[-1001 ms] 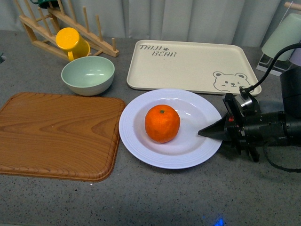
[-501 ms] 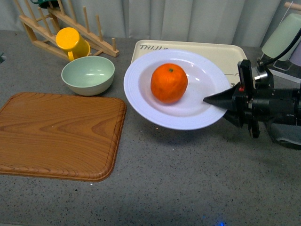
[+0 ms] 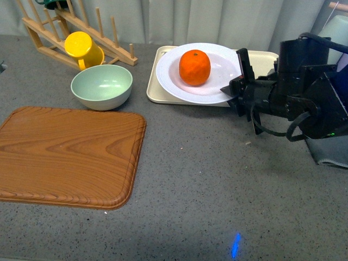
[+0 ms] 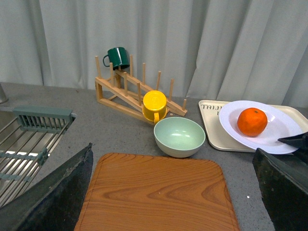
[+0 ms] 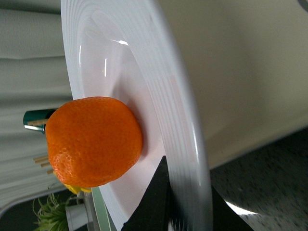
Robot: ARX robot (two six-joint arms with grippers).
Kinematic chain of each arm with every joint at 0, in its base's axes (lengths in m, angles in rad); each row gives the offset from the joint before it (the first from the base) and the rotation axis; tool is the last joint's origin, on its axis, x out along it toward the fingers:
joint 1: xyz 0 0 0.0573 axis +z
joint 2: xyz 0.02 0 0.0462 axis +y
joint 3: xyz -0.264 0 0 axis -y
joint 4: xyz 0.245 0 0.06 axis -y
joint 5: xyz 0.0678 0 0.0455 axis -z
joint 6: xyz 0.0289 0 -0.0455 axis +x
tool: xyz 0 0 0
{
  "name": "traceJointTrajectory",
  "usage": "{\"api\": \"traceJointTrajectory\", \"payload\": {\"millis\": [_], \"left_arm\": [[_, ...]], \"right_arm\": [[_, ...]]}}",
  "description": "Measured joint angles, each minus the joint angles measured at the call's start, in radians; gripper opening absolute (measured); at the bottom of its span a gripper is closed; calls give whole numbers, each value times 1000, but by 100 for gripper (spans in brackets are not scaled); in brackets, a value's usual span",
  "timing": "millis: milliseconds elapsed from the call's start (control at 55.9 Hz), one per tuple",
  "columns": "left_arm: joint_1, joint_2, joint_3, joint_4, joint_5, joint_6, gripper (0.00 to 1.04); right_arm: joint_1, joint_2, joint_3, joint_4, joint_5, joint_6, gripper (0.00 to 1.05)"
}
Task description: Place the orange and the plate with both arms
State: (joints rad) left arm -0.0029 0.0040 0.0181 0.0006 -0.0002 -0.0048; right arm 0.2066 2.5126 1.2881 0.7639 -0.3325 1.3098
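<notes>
Plate point(image 3: 169, 77) rim is clamped in the right pincer point(image 3: 231, 89), with the orange point(image 3: 194, 67) resting in the plate's well just beyond the pincer tips, over the beige bear tray point(image 3: 155, 92). The left pincer point(image 4: 173, 149) is spread wide and holds nothing, well apart from the plate.

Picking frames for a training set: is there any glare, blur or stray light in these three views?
Front view: evenly lit and sharp, one blue light spot on the table. Left wrist view: scene sharp, but the left gripper's fingers are dark and out of focus. Right wrist view: small glare streaks on the plate; background behind the orange is blurred.
</notes>
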Motion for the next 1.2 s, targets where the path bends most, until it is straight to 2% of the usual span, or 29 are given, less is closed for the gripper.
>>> {"api": "traceJointTrajectory", "payload": {"millis": [250,536,733,822,912,1108,1198], "left_arm": [[0,0,0,0,0,0,98],[0,0,0,0,0,0,98],[0,0,0,0,0,0,98],[0,0,0,0,0,0,98],[0,0,0,0,0,0,98],[0,0,0,0,0,0,98],[0,0,0,0,0,0,98]], "right_arm": [[35,77,195,-144,85,19,4],[52,132,337,-294,96,9,4],[51,132,341,-320,93,-8,31],[47,101,294,-314,95,-25,48],[39,17,201,-311,136,-96,66],[10,-200,-21,-316,259,-330,96],[-13,-336,-166,-317,334,-461,95]]}}
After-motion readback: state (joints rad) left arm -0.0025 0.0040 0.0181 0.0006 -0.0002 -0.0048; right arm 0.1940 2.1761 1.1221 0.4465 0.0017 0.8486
